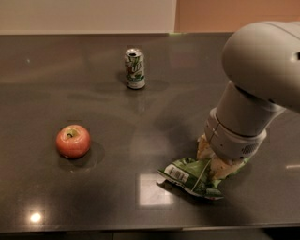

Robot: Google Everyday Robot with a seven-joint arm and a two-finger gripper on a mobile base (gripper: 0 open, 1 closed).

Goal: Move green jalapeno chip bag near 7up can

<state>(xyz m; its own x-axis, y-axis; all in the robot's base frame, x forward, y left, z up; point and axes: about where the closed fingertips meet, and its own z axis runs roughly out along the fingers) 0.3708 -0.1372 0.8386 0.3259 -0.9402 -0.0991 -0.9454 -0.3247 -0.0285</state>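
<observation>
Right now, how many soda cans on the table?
1. The soda can stands upright at the back of the table, left of centre. The hand is front right, closed on the chip bag; the arm may hide another.

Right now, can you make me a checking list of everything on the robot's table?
Surface: dark shiny table, with light glare spots near the front edge.
Job's things: green jalapeno chip bag crumpled at the front right; 7up can upright at the back, far from the bag.
Clutter: red apple on the left, on its own.
Claw: claw down on the bag, under the big grey arm.
Cables: nothing seen.
Surroundings: pale wall and orange wall behind the table.
</observation>
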